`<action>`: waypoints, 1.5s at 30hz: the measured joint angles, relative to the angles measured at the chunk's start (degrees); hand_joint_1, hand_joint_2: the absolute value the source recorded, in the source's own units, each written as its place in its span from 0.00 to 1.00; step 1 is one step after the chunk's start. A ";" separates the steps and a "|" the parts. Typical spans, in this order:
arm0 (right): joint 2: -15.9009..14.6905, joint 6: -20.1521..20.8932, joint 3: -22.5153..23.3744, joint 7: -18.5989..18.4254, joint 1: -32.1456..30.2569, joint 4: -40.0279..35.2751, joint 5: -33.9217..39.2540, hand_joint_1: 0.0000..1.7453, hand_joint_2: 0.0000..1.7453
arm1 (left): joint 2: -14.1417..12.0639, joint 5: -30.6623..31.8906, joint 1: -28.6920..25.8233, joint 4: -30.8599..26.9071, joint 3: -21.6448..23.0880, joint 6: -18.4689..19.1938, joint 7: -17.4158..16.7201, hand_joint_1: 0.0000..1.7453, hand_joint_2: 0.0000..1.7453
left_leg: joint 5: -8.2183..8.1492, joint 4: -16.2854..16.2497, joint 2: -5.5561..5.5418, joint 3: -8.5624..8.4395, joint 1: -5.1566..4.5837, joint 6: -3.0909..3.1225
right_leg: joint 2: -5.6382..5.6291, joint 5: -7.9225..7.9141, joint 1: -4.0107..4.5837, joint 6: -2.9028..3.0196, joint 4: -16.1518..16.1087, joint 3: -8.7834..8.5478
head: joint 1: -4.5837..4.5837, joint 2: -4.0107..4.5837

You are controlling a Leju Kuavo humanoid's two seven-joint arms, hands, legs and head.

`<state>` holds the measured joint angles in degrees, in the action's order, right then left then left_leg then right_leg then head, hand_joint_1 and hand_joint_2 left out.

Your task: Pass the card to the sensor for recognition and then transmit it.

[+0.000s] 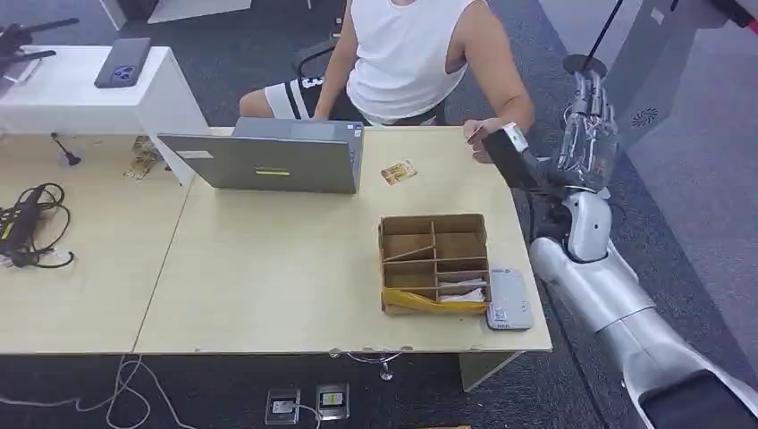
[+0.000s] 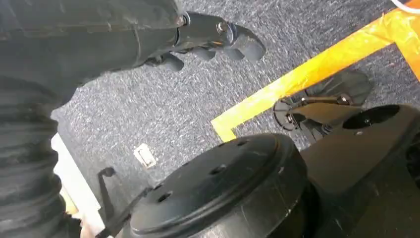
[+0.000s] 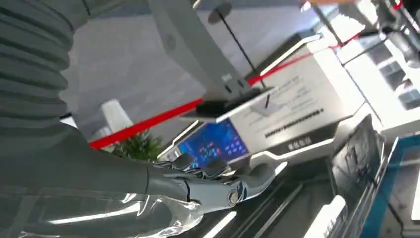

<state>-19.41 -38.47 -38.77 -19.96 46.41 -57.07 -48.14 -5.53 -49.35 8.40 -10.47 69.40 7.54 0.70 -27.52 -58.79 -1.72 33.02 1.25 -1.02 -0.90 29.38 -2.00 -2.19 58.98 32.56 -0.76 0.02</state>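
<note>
A small yellowish card (image 1: 399, 172) lies flat on the table, right of the laptop. The white sensor pad (image 1: 509, 300) rests at the table's front right corner, against the cardboard box (image 1: 434, 222). My right hand (image 1: 587, 125) is raised beyond the table's right edge with its fingers stretched upward and nothing in it; the right wrist view shows the same hand (image 3: 218, 186) with flat, bare fingers. A seated person's hand (image 1: 481, 139) hovers at the table's far right edge, close to my right wrist. My left hand (image 2: 213, 42) hangs over the carpet, holding nothing.
The box has several compartments; white cards (image 1: 462, 289) lie in a front one. A grey laptop (image 1: 268, 161) stands at the table's back, with the person in a white top (image 1: 407, 54) behind it. Black cables (image 1: 31, 223) lie at the far left.
</note>
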 joint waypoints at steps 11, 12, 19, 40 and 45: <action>-14.89 -0.15 19.73 -11.49 -15.47 -20.14 -12.12 0.00 1.00 | -0.42 -1.20 -0.53 0.00 -0.13 0.00 0.00 0.00 1.00 | -0.05 0.00 -0.07 0.01 -0.02 0.03 | 0.16 0.00 -0.01 0.00 -0.11 -0.04 | -0.02 0.00; -16.28 -0.15 22.17 -12.41 -17.58 -21.72 -12.21 0.00 1.00 | -0.59 -1.25 -0.55 0.00 -0.15 0.00 0.00 0.00 1.00 | -0.07 0.00 -0.05 -0.02 -0.01 0.05 | 0.14 0.00 0.00 0.00 -0.12 -0.07 | -0.04 0.00; -19.95 -0.13 40.33 -7.54 -29.50 -30.02 -15.34 0.00 1.00 | -0.70 -2.43 -0.70 0.00 -0.57 0.00 -0.02 0.00 1.00 | -0.12 0.02 0.06 -0.05 0.00 -0.01 | 0.06 0.01 0.01 0.00 -0.12 -0.04 | -0.04 0.00; -5.31 -0.06 77.50 12.35 -39.73 -28.69 -18.07 0.00 1.00 | -0.66 -4.61 -0.66 -0.02 -0.63 0.00 -0.07 0.00 1.00 | -0.13 0.04 0.24 -0.08 0.00 -0.02 | -0.14 0.02 0.01 -0.01 -0.12 -0.01 | -0.02 0.00; -1.26 -0.06 83.37 21.82 -38.44 -25.83 -16.13 0.00 1.00 | -0.63 -4.66 -0.68 -0.02 -0.66 0.00 -0.15 0.00 1.00 | -0.15 0.05 0.39 -0.10 0.02 -0.05 | -0.27 0.02 0.02 -0.01 -0.11 0.03 | -0.07 0.00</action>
<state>-20.67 -38.53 44.60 1.86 7.97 -82.91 -64.27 -6.16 -54.01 7.72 -10.49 68.74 7.54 0.55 -27.67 -58.75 -1.33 32.92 1.27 -1.07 -1.16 29.40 -1.97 -2.21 58.87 32.59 -0.83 0.02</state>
